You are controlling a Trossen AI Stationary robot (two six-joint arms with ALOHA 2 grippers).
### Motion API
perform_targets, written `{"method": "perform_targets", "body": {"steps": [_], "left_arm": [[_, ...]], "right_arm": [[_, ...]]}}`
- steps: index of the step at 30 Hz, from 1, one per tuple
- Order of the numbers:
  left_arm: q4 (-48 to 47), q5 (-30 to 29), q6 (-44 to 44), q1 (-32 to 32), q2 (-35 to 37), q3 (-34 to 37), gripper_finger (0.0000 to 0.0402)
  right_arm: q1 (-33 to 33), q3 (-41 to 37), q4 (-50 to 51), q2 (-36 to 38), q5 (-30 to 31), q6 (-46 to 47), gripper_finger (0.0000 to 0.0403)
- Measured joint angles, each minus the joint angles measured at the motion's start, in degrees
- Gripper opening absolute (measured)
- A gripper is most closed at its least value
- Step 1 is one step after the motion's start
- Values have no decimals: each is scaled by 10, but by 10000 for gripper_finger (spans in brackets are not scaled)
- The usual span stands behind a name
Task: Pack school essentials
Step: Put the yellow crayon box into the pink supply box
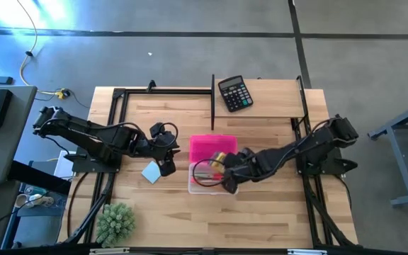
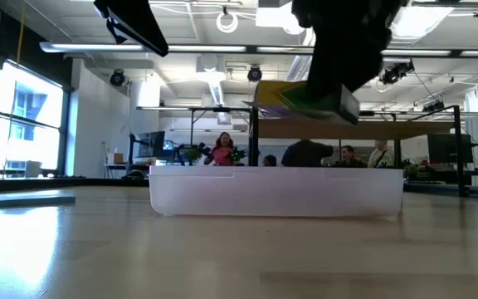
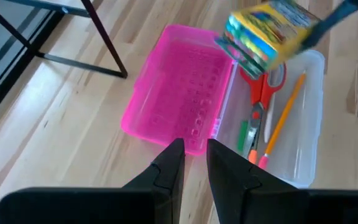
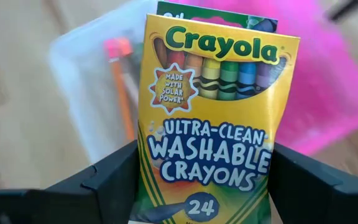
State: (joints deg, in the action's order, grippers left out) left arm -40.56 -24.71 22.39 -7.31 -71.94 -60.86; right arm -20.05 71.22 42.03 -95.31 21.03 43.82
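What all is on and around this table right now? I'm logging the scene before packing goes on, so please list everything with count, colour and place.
crayon box: one, yellow-green, held in the air over the clear case
clear case: one, clear tray with open pink lid, table centre
scissors: one, red-handled, inside the case
pencils: at least one orange, inside the case; exact count unclear
small green item: one, inside the case, beside the pencils
notepad: one, light blue, on the table by the left gripper
calculator: one, black, far edge of the table
spiky plant: one, green, near left corner
people: several, in the room behind the table
left gripper: shut, empty, beside the pink lid
right gripper: closed on the crayon box
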Motion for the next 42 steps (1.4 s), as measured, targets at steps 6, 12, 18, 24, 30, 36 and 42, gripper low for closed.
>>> {"method": "perform_targets", "body": {"steps": [6,12,18,24,30,36,42], "left_arm": [[-11,0,29,0,0,0,60],[-45,9,65,0,0,0,60],[-67,20,85,-3,0,0,60],[-76,21,85,-3,0,0,60],[-77,22,85,-3,0,0,60],[-75,22,55,-3,0,0,60],[-75,34,40,-3,0,0,60]], "right_arm": [[16,0,-26,0,-74,-136,291],[17,0,-32,-8,-81,-216,291],[17,0,-42,-47,-106,-247,291],[17,0,-33,-70,-153,-248,291],[16,0,-24,-83,-155,-263,291],[17,0,-33,-86,-152,-274,302],[17,0,-35,-86,-151,-274,334]]}}
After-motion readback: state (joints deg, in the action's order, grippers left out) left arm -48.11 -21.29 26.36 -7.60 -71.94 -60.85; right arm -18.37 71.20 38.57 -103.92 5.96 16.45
